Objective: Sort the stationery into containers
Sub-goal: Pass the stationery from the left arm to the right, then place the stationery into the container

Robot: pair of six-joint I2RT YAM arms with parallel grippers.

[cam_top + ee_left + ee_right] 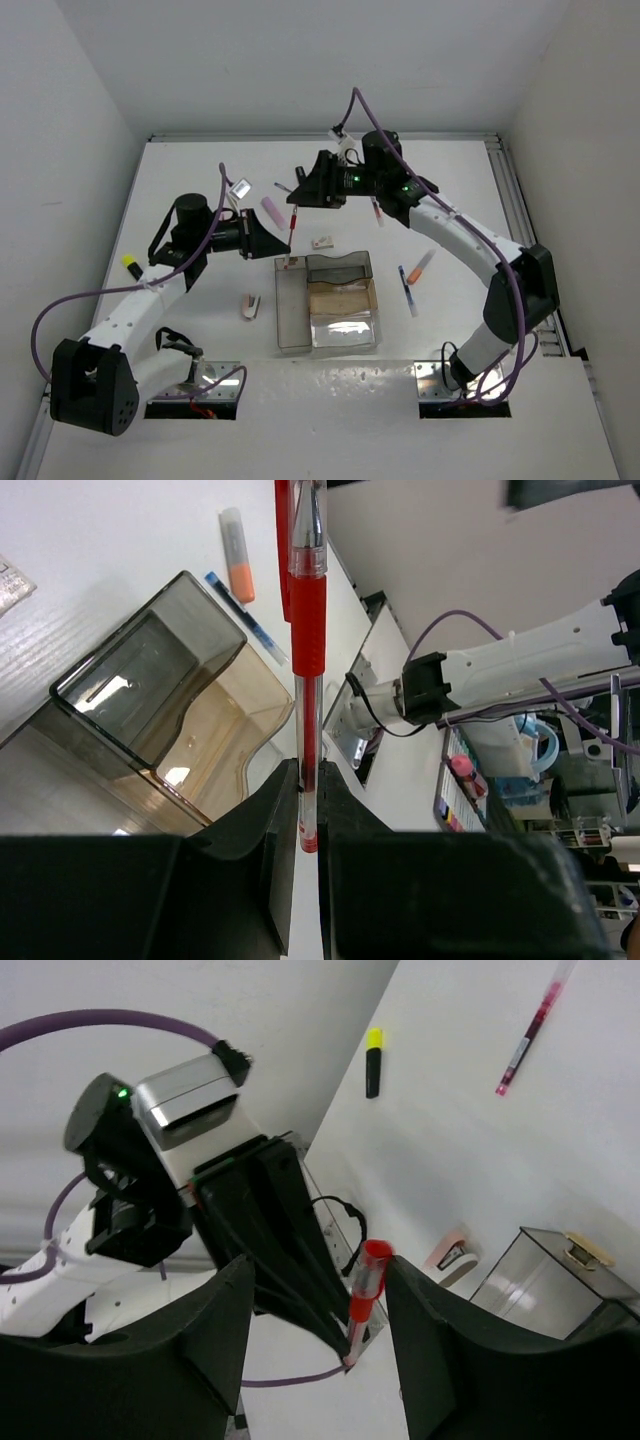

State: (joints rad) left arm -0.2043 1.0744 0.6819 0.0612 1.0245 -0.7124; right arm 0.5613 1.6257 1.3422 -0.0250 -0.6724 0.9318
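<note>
L arm reaches right, L gripper [308,780] clamped on red pen [308,620] over far-left corner of smoky tray [281,310]. R gripper [318,1268]: 2 fingers wide apart astride pen's other end; tip cut off in L wrist view.

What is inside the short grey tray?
No stationery shows inside the grey tray, only glare on its floor. Its tinted walls blur the corners, so something small there could be missed.
</note>
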